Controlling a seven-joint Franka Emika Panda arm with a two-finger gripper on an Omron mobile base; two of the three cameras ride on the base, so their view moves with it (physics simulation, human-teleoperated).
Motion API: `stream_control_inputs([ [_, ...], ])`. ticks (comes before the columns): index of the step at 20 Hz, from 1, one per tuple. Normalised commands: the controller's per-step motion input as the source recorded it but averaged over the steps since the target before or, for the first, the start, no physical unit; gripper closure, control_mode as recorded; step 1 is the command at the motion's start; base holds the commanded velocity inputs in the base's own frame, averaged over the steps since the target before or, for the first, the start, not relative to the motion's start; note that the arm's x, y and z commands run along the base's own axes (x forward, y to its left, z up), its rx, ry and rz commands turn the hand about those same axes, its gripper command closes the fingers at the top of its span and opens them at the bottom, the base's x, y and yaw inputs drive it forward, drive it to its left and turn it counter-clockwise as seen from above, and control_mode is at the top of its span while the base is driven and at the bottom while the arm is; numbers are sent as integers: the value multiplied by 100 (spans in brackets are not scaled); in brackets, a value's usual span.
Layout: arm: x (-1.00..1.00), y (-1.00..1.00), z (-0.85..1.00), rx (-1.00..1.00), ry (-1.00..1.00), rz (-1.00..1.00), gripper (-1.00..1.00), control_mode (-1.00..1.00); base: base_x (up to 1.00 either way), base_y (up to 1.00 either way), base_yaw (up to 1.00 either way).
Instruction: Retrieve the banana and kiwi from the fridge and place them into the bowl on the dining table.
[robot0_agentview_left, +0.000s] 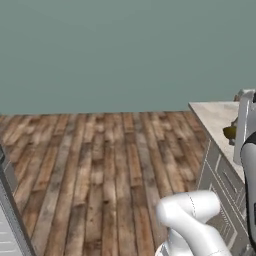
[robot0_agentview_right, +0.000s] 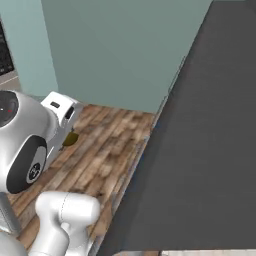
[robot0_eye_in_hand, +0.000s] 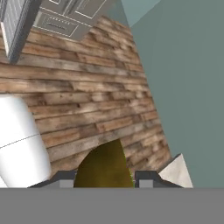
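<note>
The kiwi (robot0_eye_in_hand: 105, 168), yellow-green, sits clamped between the two fingertips of the hand (robot0_eye_in_hand: 105, 180), held in the air above the wooden plank floor (robot0_agentview_left: 100, 170); beyond the kiwi the floor runs to a plain teal wall (robot0_agentview_left: 125, 50); the marble-patterned table (robot0_agentview_left: 215, 117) stands just beside the hand, its pale panelled base (robot0_agentview_left: 222, 185) below; a dark grey panel (robot0_agentview_right: 200, 150) rises to the right.

Worn wood plank floor (robot0_agentview_left: 100, 165), matt teal wall (robot0_agentview_left: 125, 50), glossy white arm (robot0_agentview_left: 192, 220)
</note>
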Motion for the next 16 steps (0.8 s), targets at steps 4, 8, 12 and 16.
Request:
stream_control_inputs([
  [4,0,0,0,0,0,0,100,100,100,0,-12],
  [8,0,0,0,0,0,0,100,100,100,0,-8],
  [12,0,0,0,0,0,0,100,100,100,0,-13],
  [16,0,0,0,0,0,0,100,100,100,0,-21],
])
